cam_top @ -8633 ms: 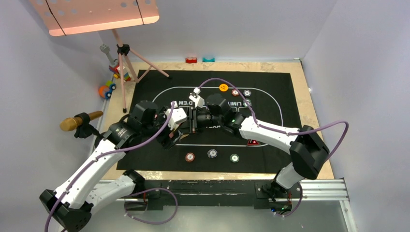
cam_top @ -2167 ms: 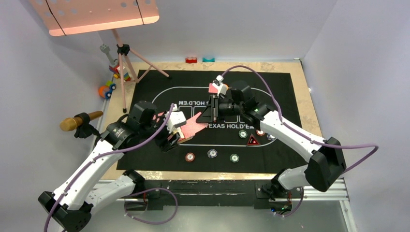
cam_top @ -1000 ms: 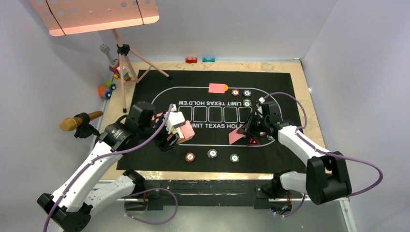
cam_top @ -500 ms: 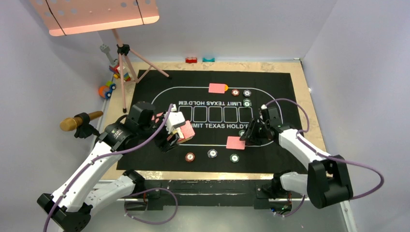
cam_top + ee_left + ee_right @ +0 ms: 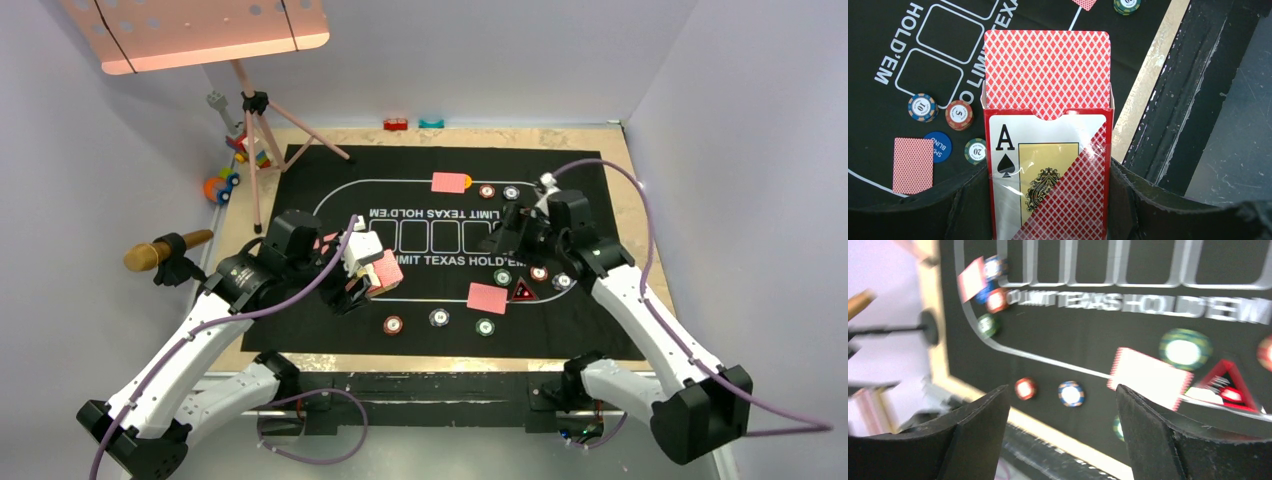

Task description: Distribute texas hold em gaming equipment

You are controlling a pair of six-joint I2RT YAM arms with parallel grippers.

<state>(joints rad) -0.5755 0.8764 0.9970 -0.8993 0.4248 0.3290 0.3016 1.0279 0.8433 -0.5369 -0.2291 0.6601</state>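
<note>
My left gripper (image 5: pixel 1048 200) gripped the card box (image 5: pixel 1048 175), cards jutting from its top, near the mat's near edge (image 5: pixel 440 352); my right gripper (image 5: pixel 1063 440) hung spread wide and empty above bare felt; the dealt card (image 5: pixel 487 298) lay flat beside the triangular marker (image 5: pixel 522 292).

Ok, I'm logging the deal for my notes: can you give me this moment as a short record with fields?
left gripper: shut on the card box, one card sticking out of its top
right gripper: open, empty, raised above the mat
dealt card, near side: face down, beside the triangular marker
dealt card, far side: face down, partly over an orange button
near edge: three chips in a row
</note>
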